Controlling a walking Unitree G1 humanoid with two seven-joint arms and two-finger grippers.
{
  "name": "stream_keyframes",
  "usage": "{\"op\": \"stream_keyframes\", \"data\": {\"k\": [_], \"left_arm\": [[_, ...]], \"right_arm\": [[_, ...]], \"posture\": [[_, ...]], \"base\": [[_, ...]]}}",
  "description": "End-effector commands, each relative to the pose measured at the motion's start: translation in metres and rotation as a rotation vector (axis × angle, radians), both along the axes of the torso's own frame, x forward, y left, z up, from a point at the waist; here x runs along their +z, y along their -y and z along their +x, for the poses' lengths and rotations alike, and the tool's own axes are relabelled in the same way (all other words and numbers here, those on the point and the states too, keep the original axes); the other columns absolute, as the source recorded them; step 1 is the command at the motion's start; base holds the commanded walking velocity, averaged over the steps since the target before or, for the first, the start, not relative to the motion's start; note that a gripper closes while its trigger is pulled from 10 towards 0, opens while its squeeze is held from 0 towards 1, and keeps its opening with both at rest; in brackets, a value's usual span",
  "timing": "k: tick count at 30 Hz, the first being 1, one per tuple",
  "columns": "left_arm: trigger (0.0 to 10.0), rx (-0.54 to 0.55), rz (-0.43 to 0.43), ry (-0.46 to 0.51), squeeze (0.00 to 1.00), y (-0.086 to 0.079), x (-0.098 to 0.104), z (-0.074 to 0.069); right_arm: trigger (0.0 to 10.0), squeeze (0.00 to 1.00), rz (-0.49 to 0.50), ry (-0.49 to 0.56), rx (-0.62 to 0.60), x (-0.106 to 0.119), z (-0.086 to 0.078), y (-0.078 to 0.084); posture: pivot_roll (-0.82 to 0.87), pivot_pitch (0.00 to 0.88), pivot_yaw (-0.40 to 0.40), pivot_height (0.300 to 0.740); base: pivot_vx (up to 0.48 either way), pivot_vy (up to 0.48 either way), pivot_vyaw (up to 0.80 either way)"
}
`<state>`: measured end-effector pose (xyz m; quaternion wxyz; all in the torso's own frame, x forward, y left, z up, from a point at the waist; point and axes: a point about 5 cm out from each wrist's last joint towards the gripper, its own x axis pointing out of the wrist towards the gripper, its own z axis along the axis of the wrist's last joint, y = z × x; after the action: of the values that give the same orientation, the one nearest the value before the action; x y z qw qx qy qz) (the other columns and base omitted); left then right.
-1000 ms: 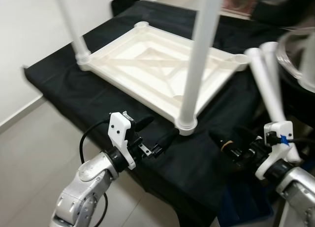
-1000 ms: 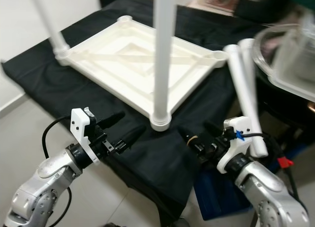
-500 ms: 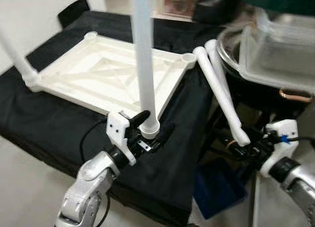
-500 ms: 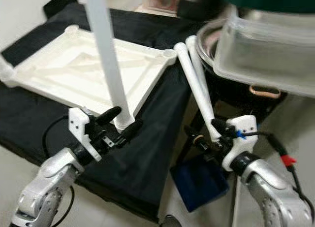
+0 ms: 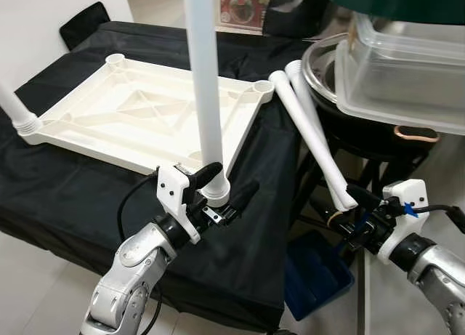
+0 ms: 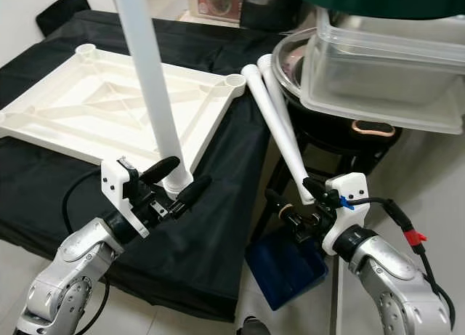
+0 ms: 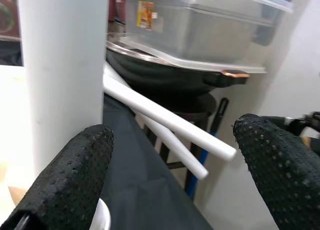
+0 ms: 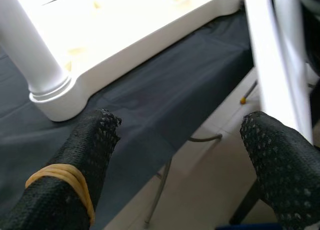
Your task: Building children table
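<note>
On the black-draped bench, the upturned tabletop (image 5: 138,113) lies; my left gripper (image 5: 227,187), fingers spread, is beside its near upright leg (image 5: 203,88). My right gripper (image 6: 298,200) gapes empty beside two loose legs (image 6: 280,131).

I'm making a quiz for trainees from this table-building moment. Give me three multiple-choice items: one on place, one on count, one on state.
1. Where do the loose legs lean?
A. against the tabletop's corner
B. on the floor
C. inside the clear box

2. How many legs stand fitted in the tabletop?
A. none
B. two
C. four

3. How are the left gripper's fingers?
A. shut on a leg
B. open beside the near leg
C. shut on cloth

Answers: 1 A, their tops rest by the corner socket; 2 B, near corner and left corner; 3 B, a wide gap shows in the wrist view.
</note>
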<state>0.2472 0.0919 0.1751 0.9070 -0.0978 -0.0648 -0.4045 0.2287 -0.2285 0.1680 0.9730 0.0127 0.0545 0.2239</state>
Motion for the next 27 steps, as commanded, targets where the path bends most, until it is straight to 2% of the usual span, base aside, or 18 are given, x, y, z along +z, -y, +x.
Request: {"op": "stream_keyframes", "data": {"k": [1,14,18,20,27], "left_arm": [[10.0,-0.055,0.004,-0.014,0.0,0.004,-0.002,-0.007],[10.0,-0.138,-0.005,-0.035,0.0,0.008,-0.002,-0.016],[10.0,-0.16,-0.003,-0.041,0.0,0.009,-0.002,-0.019],[10.0,-0.169,-0.004,-0.055,0.0,0.009,-0.003,-0.02],[10.0,-0.187,-0.002,-0.065,0.0,0.01,-0.003,-0.023]], "right_arm": [[10.0,0.0,-0.02,-0.031,0.005,-0.008,-0.003,0.001],[10.0,0.0,-0.045,-0.04,0.01,-0.01,-0.004,0.003],[10.0,0.0,-0.116,-0.054,0.033,-0.015,-0.006,0.002],[10.0,0.0,-0.206,-0.064,0.069,-0.019,-0.009,0.001],[10.0,0.0,-0.269,-0.072,0.138,-0.021,-0.012,-0.003]], "posture": [[-0.13,0.144,0.044,0.74],[-0.12,0.146,0.045,0.74],[-0.12,0.15,0.045,0.74],[-0.12,0.156,0.045,0.74],[-0.12,0.164,0.043,0.74]], "base": [[0.0,-0.39,0.0],[0.0,-0.458,0.0],[0.0,-0.472,0.0],[0.0,-0.18,0.0],[0.0,0.0,0.0]]}}
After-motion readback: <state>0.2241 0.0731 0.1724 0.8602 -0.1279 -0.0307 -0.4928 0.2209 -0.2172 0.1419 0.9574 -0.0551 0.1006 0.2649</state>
